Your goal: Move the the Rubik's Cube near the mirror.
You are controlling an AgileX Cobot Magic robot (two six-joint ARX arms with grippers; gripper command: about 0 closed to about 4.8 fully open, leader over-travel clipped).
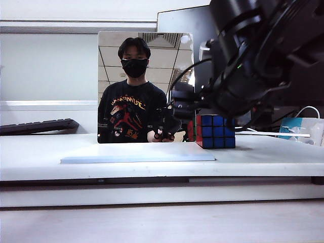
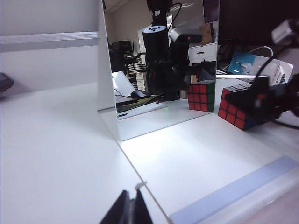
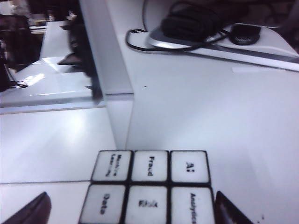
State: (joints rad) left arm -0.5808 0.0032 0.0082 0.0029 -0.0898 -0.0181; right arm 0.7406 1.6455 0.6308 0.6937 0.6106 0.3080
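The glossy black-gridded blue-and-red Rubik's Cube (image 1: 215, 131) is sitting on the smooth white worktop (image 1: 152, 167), just beside the frameless square mirror (image 1: 145, 87). The right end effector (image 3: 133, 207) is straddling it, fingers spread; the left end effector (image 2: 127, 211) is hovering apart, fingers pressed together.

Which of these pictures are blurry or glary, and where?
Exterior view: the right arm fills the corner dark and out of focus, above the sharp Rubik's Cube. Left wrist view: bright glare on the table beside the mirror. Right wrist view: soft overall, the cube's white face lettering smeared.

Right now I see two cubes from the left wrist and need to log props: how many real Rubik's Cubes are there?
1. The Rubik's Cube stands on the table beside the mirror; the second is its reflection.
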